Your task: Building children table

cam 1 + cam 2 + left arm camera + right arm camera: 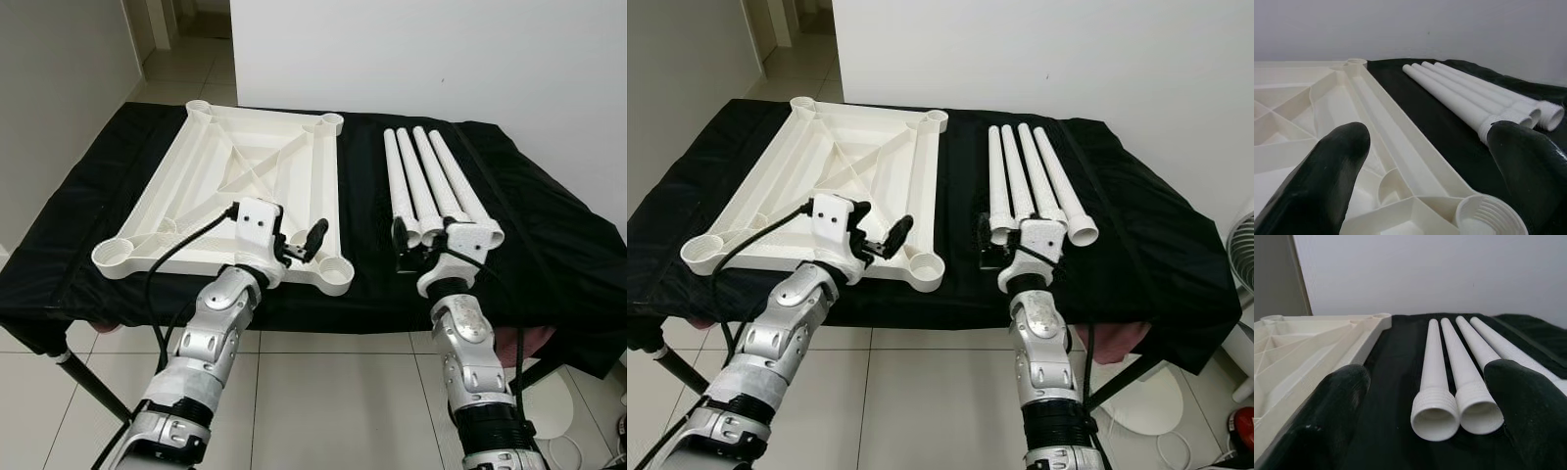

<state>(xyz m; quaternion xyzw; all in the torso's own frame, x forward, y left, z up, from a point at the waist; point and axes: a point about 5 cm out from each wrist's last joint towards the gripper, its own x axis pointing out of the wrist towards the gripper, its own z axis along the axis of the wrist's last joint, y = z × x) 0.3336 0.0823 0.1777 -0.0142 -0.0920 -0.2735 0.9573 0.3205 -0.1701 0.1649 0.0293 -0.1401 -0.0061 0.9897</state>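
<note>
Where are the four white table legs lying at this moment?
The four white table legs lie side by side on the black cloth, to the robot's right of the upturned tabletop, just ahead of the right gripper.

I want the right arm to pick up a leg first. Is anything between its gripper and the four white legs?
Nothing visible is. The right gripper, fingers open, hovers at the threaded near ends of the four white tapered plastic table legs, which lie side by side on the black cloth, beside the upturned white plastic tabletop.

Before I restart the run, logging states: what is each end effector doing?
Left end effector: open, holding nothing, over the tabletop.
Right end effector: open, empty, at the legs.
</note>
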